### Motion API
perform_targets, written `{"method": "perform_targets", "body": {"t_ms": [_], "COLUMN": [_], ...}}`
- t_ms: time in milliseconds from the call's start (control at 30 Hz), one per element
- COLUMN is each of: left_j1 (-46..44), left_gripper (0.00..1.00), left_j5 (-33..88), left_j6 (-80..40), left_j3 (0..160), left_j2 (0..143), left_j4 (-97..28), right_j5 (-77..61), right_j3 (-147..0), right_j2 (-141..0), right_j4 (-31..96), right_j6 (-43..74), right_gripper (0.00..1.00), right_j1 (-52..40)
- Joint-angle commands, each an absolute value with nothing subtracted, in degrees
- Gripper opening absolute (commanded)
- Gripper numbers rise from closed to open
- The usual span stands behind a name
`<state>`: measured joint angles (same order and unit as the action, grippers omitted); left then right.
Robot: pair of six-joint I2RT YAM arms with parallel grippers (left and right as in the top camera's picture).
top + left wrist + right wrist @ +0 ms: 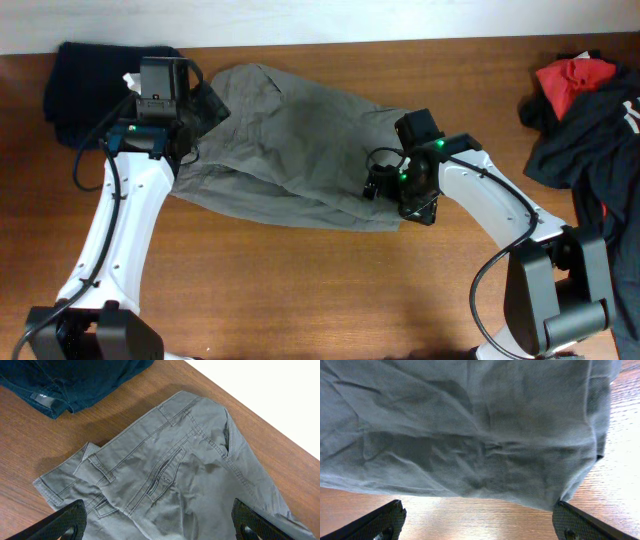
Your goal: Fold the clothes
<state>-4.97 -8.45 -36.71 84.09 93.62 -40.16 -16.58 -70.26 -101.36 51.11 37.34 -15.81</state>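
The clothes (290,150), a grey-olive trouser-like garment, lie folded over across the middle of the table. In the left wrist view the clothes (175,470) show belt loops, a waistband and pocket seams. My left gripper (192,125) hovers over the garment's left end. It is open (157,527), its fingers (65,520) wide apart with cloth below them and nothing gripped. My right gripper (388,182) is at the garment's right end, open (480,525) over bare wood. The hem of the clothes (470,430) hangs just beyond its fingertips (582,522).
A dark navy garment (90,80) lies folded at the back left corner (75,380), close to my left arm. A red and black heap of garments (590,100) sits at the right edge. The table's far edge runs just behind the clothes.
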Motion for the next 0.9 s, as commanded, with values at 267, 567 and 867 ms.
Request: {"method": "perform_targets", "body": {"t_ms": [267,567,867], "left_j1": [-4.82,-4.54,-4.29], "left_gripper": [0.92,0.92,0.92], "left_j5": [2.9,3.31,6.28], "left_j6": [-42.15,-46.04,-48.4], "left_j3": [84.79,84.79,84.79], "left_j2": [105.58,107.7,113.21], "left_j4": [-43.22,-44.58,-44.31], "right_j5": [-16.49,-16.49,-16.51], "right_j3": [-69.82,-69.8,-69.82], "right_j2": [-101.73,-101.73,-101.73], "right_j4": [51.48,51.55,51.59], "right_j6": [34.7,34.48,34.46], "right_gripper": [0.98,0.98,0.98], "right_j1": [-15.66,-15.66,-15.66]}}
